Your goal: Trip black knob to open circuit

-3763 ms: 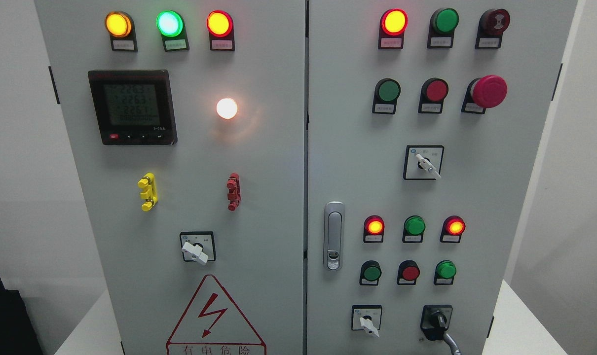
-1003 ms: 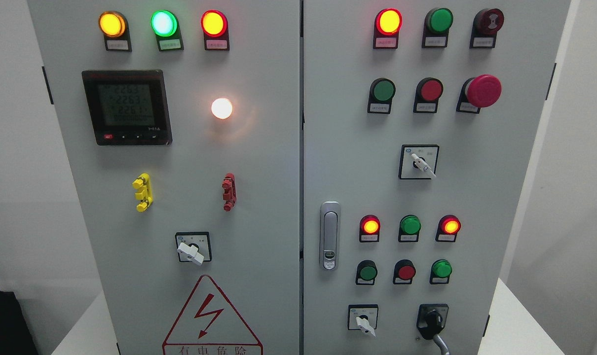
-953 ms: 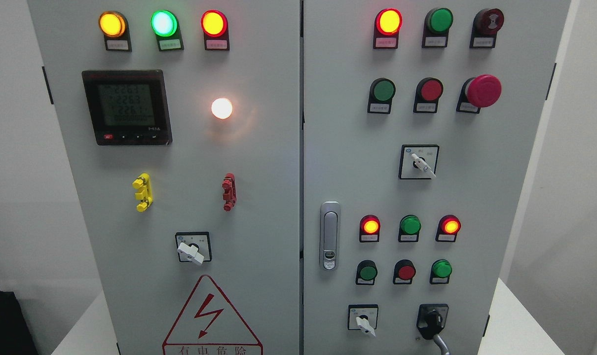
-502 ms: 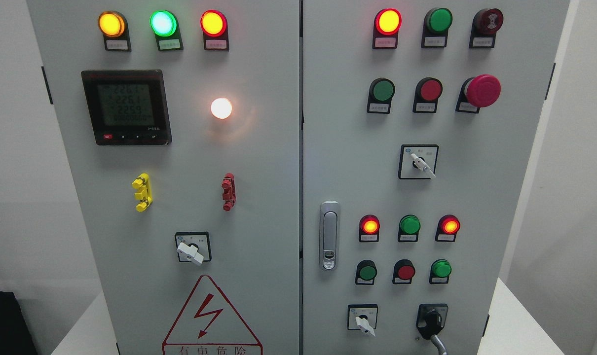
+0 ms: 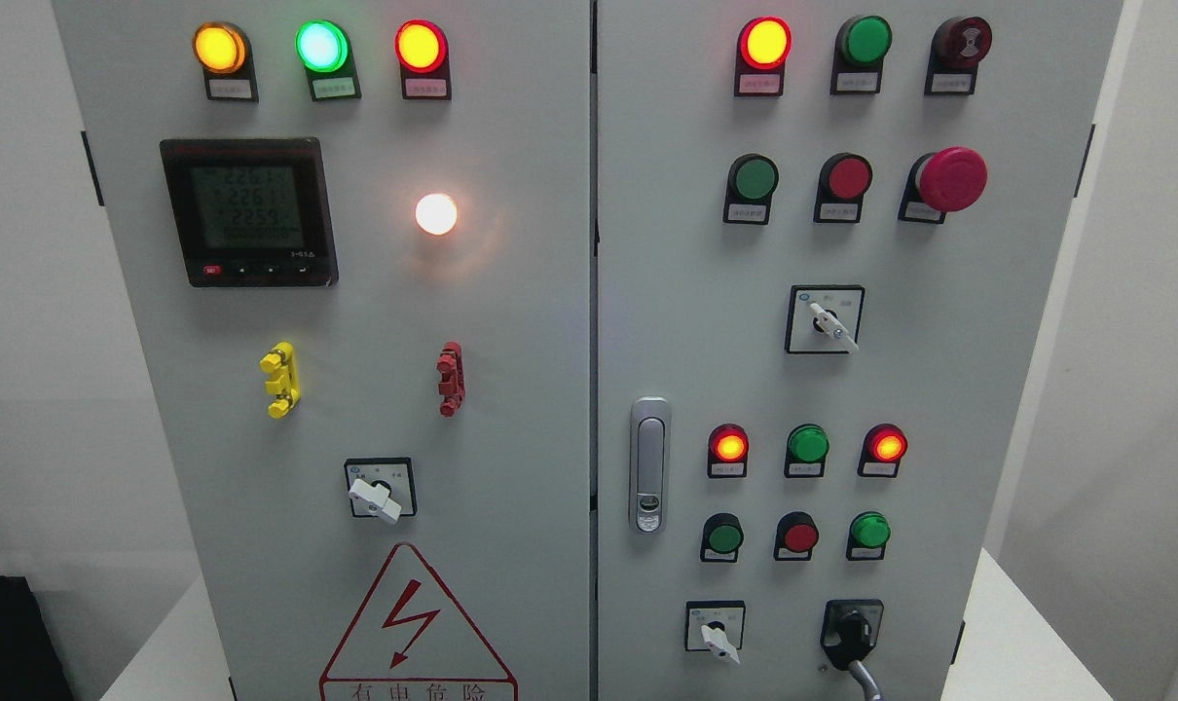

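No fingers are in view, so their state cannot be told. The black knob (image 5: 850, 631) sits low on the right door (image 5: 939, 370); likely stiff, best pinched across its lever.

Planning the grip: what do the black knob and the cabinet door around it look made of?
Black knob: probably moulded plastic, glossy, judging by the soft highlights on its rounded body. Cabinet door: likely painted sheet metal, a matte light grey, flat and even with a diffuse sheen.
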You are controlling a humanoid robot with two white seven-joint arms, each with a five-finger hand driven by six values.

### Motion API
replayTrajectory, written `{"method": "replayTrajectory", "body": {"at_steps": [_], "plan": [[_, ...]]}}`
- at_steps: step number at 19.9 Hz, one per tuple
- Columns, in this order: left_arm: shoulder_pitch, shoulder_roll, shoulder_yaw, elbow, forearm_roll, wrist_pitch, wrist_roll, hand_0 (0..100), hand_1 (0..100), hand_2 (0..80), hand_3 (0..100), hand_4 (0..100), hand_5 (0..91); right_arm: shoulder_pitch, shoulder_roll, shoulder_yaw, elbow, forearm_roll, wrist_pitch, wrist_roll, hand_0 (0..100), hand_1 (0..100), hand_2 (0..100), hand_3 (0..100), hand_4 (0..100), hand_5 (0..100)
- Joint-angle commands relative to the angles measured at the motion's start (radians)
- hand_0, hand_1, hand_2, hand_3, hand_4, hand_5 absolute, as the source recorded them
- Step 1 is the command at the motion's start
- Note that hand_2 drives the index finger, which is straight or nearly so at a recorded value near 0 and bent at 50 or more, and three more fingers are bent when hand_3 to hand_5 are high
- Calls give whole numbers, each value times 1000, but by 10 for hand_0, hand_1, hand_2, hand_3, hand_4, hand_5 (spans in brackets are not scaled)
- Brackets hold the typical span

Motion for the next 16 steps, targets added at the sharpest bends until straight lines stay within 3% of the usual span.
{"method": "replayTrajectory", "body": {"at_steps": [1,16], "plan": [[0,-1,1,1,2,1,0,120,389,0,0,0,0,-32,1,40,-31,4,-15,28,727,854,26,1000,1000,955],[0,-1,1,1,2,1,0,120,389,0,0,0,0,-38,1,41,-30,3,-15,28,726,855,26,1000,1000,955]]}}
